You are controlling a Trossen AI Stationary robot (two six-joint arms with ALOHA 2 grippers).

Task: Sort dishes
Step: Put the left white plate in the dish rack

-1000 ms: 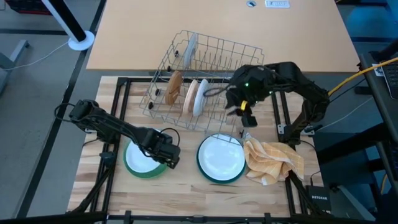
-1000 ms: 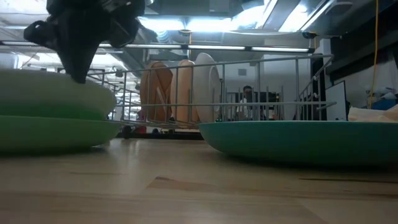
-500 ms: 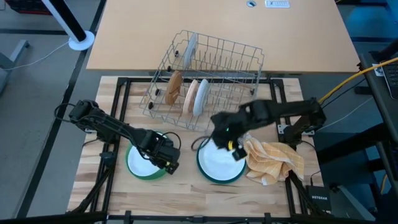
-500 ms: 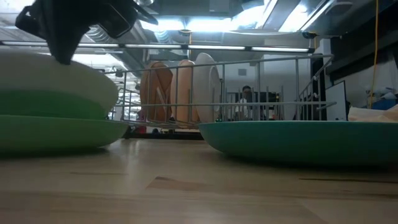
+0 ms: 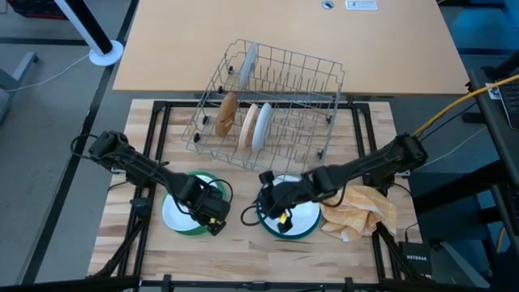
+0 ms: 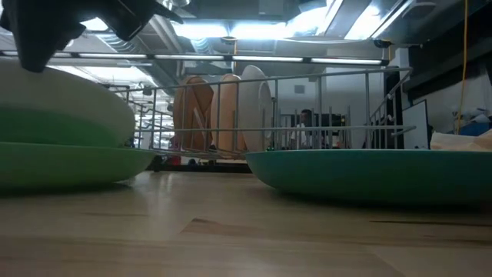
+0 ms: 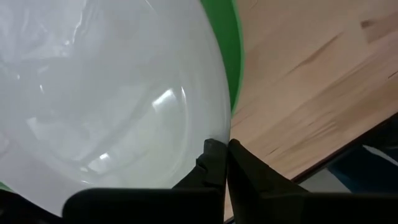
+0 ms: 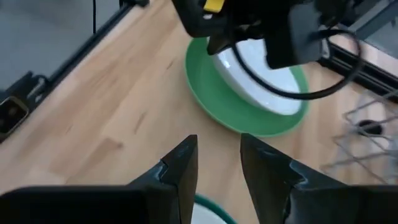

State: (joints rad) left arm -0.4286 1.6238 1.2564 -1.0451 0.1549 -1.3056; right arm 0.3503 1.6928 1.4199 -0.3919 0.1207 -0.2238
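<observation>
While your left gripper [image 7: 217, 163] pinches the rim of the white plate [image 7: 99, 99] tilted on the green plate [image 8: 214, 102], watch that it doesn't slip, since your right gripper [image 8: 217, 163], fingers parted and empty, hovers high over the teal plate [image 5: 272, 229].

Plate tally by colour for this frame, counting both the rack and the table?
green plates: 1
teal plates: 1
white plates: 3 (on the green, on the teal, in the rack)
wood-coloured plates: 2 (brown, tan)
pale grey plate at the rack's far end: 1
Total: 8
</observation>
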